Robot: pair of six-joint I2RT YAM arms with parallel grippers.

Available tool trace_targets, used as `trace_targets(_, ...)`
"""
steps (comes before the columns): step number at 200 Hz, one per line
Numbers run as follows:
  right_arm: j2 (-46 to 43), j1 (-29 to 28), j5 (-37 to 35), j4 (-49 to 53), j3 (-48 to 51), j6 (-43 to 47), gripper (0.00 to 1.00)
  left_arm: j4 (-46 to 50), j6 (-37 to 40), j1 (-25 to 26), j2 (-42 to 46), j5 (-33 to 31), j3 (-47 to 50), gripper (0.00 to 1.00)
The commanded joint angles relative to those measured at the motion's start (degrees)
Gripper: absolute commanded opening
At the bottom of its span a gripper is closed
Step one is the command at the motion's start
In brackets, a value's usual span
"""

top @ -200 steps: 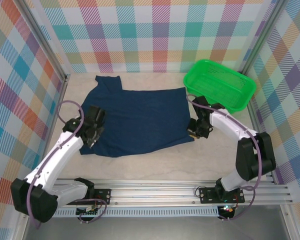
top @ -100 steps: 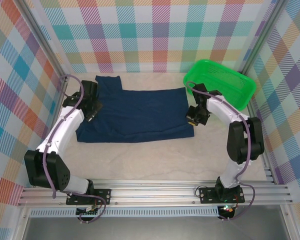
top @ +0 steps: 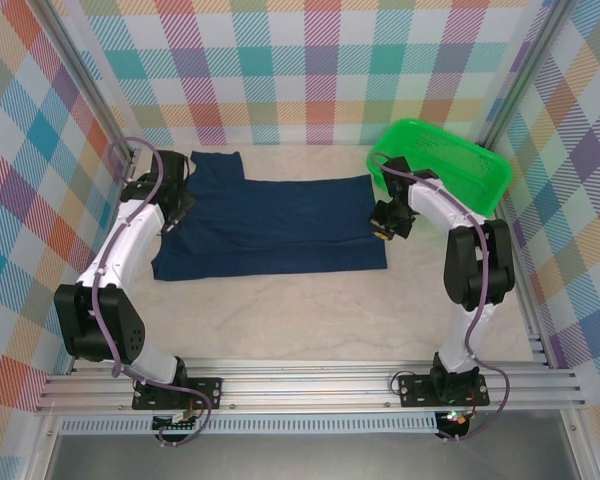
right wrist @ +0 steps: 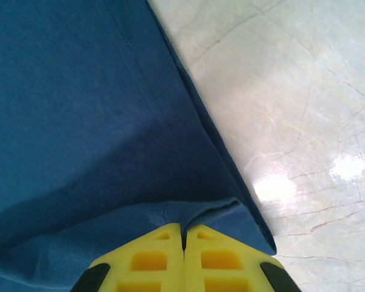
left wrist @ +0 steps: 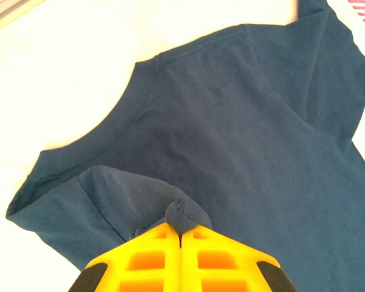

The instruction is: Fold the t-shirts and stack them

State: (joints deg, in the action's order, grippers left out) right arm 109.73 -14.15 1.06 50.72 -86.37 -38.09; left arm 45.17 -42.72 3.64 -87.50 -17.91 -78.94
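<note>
The navy t-shirt lies across the desk, long axis left to right, near edge seemingly a fold. Farther back, the left end effector pinches cloth by the collar, the right end effector pinches the hem, each at its own end.

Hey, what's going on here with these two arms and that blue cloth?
Two robot arms are folding a navy t-shirt on a table. The left pincer is shut on a pinch of fabric at the collar end. The right pincer is shut on the hem end. Each holds its bit over the layer beneath. The shirt lies spread out beside a green basket.
</note>
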Motion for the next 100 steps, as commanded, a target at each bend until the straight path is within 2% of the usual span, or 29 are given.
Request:
trace_targets(1,2.2,0.6,0.2,1.5,-3.0,1.4,0.0,-1.1,1.5,-1.6,-0.4,-1.0,-1.9,0.0)
trace_targets(63,5.5,0.8,-0.5,2.2,-6.2,1.4,0.0,-4.5,3.4,-2.7,-4.2,3.4,-3.5,0.0)
trace_targets(100,6.2,0.9,0.1,1.5,-6.9,1.4,0.0,-4.0,3.7,-2.7,-5.8,3.2,-3.7,0.0)
